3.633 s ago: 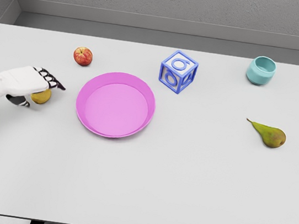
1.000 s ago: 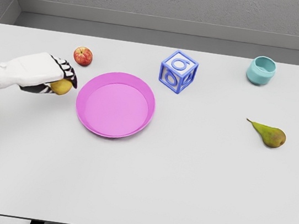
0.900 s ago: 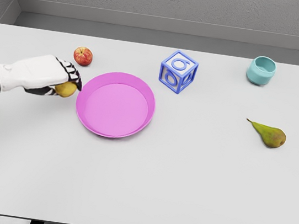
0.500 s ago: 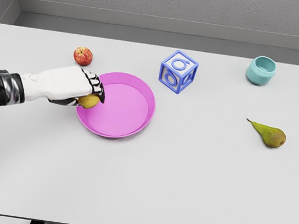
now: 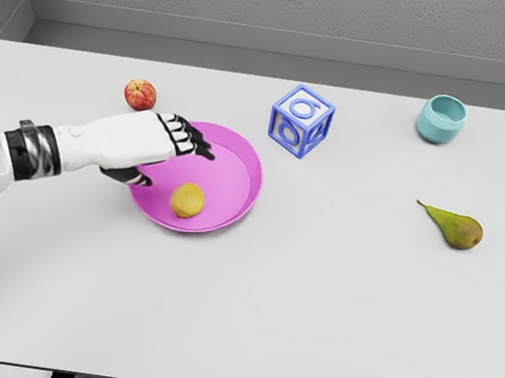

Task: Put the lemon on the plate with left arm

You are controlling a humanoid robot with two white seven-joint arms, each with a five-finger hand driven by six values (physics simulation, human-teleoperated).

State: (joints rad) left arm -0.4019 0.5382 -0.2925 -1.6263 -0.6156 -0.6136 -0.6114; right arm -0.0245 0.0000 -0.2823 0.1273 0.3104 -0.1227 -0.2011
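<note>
Lemon (image 5: 188, 200) now lies loose in the near-left part of the pink plate (image 5: 237, 163), where half a second ago it was tucked under the left hand (image 5: 151, 140) at the plate's left rim; that hand now hovers over that rim with its fingers stretched out flat and nothing in them, so the job looks done bar pulling the arm away. Around the plate on the plain white table (image 5: 271, 323), the pear (image 5: 455, 227) sits far to its right, the apple (image 5: 140, 94) just behind-left, the blue block (image 5: 301, 121) behind-right, the teal cup (image 5: 441, 119) beyond that, then a grey wall.
</note>
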